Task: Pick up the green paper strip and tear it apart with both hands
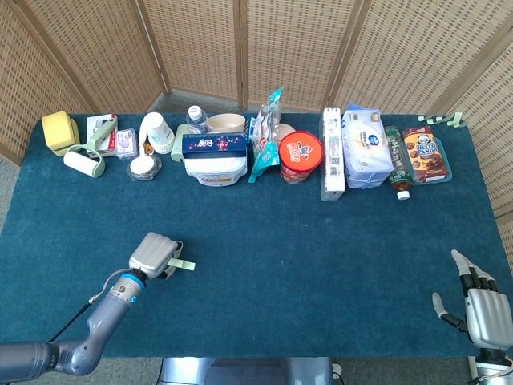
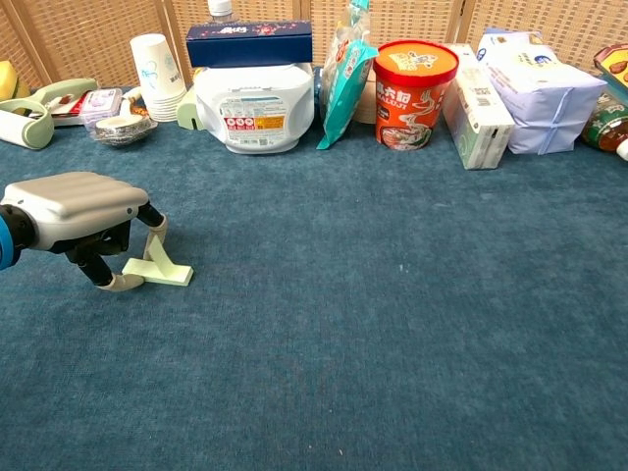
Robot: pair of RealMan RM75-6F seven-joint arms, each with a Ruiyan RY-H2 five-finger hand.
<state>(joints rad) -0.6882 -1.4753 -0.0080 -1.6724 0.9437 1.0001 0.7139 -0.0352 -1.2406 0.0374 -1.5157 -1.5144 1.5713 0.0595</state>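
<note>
Pinched between thumb and a fingertip of the left hand (image 2: 74, 211), the green paper strip (image 2: 162, 267) is seen folded on the blue tabletop (image 2: 392, 314) at front left. Far right, the right hand (image 1: 483, 305) is held empty, fingers spread apart.

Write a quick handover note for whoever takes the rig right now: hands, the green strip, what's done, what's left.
Left hand: at the near left of the table, fingers curled around one end of the green paper strip. The strip's free end looks to be on the cloth, so it is not lifted clear.
Right hand: open, fingers spread, at the near right table edge, far from the strip, holding nothing. Seen only in the head view.
Done: left hand has reached the strip; a firm grip is not certain.
Left: lift the strip, bring the right hand across to grip the other end, tear it.
</note>
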